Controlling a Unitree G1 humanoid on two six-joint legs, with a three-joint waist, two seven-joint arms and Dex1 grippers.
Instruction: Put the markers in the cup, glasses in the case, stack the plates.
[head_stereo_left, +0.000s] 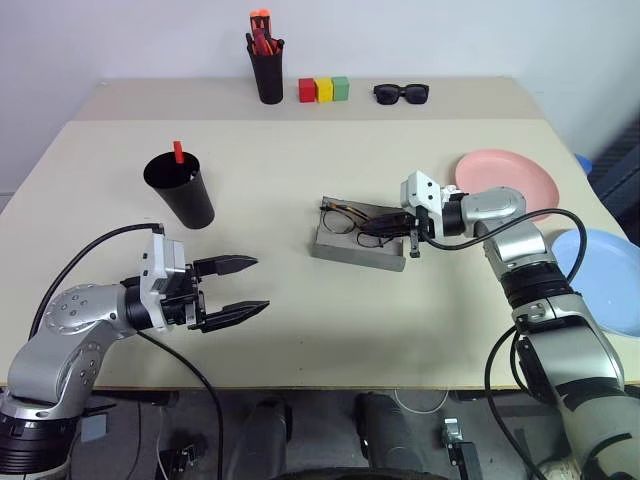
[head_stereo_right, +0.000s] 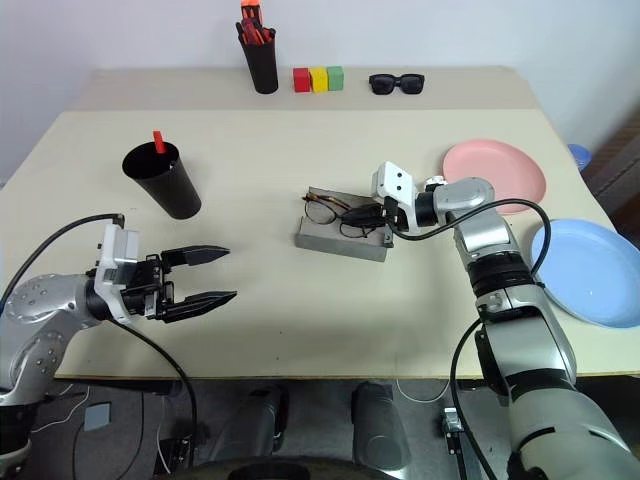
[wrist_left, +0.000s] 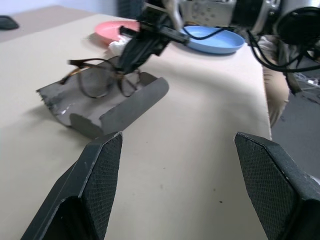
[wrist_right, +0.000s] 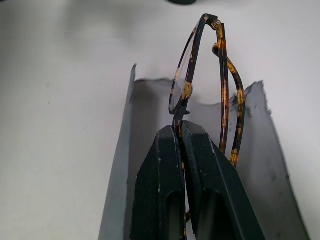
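The open grey case (head_stereo_left: 352, 247) lies mid-table. My right gripper (head_stereo_left: 388, 226) is shut on the tortoiseshell glasses (head_stereo_left: 342, 215) and holds them over the case's trough; the right wrist view shows the frame (wrist_right: 222, 75) pinched between the fingertips. My left gripper (head_stereo_left: 246, 286) hangs open and empty near the front left, pointing toward the case (wrist_left: 125, 107). The black cup (head_stereo_left: 182, 190) stands at the left, and a red-tipped marker (head_stereo_left: 178, 152) sticks up out of it. The pink plate (head_stereo_left: 512, 176) and the blue plate (head_stereo_left: 606, 276) lie apart at the right.
At the back edge stand a black pen holder (head_stereo_left: 267, 72) with orange-red pens, three coloured blocks (head_stereo_left: 323, 90) and black sunglasses (head_stereo_left: 401, 94). Bare tabletop (head_stereo_left: 300, 320) lies between my left gripper and the case.
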